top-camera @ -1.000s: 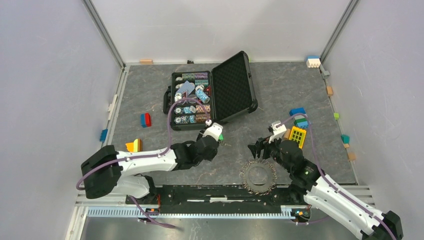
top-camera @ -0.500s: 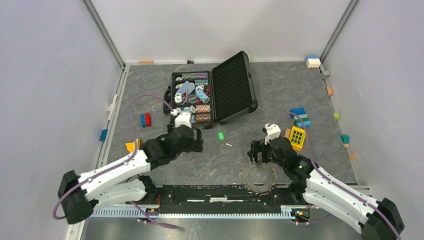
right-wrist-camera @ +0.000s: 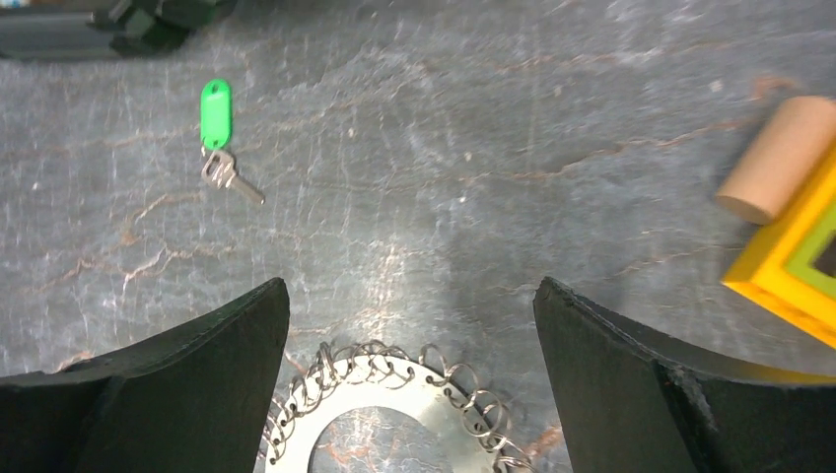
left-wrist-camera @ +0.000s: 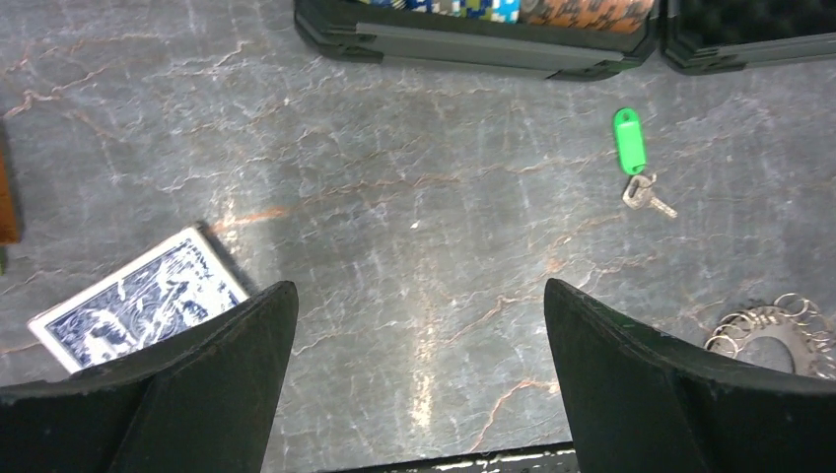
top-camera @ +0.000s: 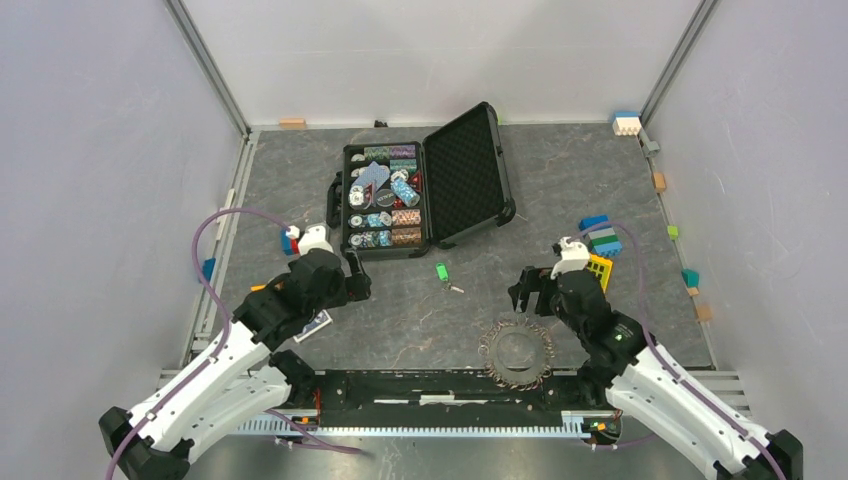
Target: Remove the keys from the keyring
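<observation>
The keyring (top-camera: 516, 351), a flat silver hoop edged with small wire loops and grey teeth, lies near the table's front edge. It shows in the right wrist view (right-wrist-camera: 386, 409) and at the edge of the left wrist view (left-wrist-camera: 781, 330). One key (top-camera: 455, 288) with a green tag (top-camera: 441, 271) lies loose on the table, apart from the hoop (left-wrist-camera: 646, 193) (right-wrist-camera: 225, 175). My left gripper (top-camera: 358, 282) (left-wrist-camera: 419, 291) is open over bare table, left of that key. My right gripper (top-camera: 527, 290) (right-wrist-camera: 411, 286) hangs open just beyond the hoop's far rim, holding nothing.
An open black case (top-camera: 465, 178) of poker chips (top-camera: 385, 200) stands behind. A blue-patterned card box (left-wrist-camera: 138, 310) lies by my left fingers. A cardboard tube (right-wrist-camera: 779, 158) and a yellow block (top-camera: 597, 268) sit to the right. More toy blocks line both side edges.
My left gripper opened wider and drew back to the left. My right gripper opened wide and shifted slightly right, off the hoop. The key still lies on the table.
</observation>
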